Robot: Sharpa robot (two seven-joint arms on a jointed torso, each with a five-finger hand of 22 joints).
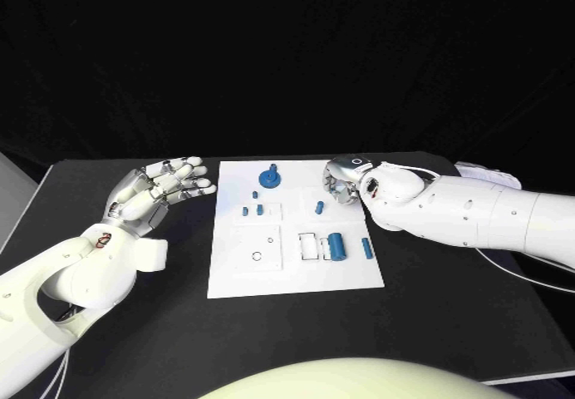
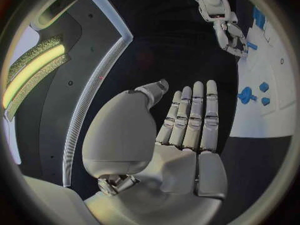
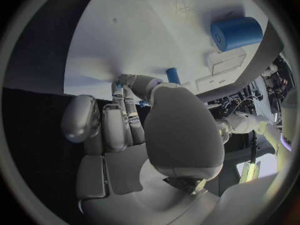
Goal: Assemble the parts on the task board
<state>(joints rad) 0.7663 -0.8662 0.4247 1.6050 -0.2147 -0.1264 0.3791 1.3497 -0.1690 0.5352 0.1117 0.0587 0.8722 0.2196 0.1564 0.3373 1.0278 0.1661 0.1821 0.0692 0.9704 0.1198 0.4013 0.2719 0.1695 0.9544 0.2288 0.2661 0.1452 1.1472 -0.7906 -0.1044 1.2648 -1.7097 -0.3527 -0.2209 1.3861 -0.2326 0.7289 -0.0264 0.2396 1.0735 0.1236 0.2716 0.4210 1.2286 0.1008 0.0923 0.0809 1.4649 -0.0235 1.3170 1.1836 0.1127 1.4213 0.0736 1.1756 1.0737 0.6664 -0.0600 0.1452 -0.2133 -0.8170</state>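
Black tabletop (image 1: 144, 332), white task board (image 1: 293, 274) between the hands. Looks early on – several blue parts (image 1: 338, 245) lie loose near the right hand (image 1: 341, 184), whose fingers close around a small one. Left hand (image 1: 162, 189) hovers beside the board, fingers spread, empty.

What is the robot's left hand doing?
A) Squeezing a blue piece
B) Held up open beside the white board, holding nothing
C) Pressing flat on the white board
B: the left hand is raised beside the task board with its fingers stretched out and nothing in them, as the left wrist view also shows.
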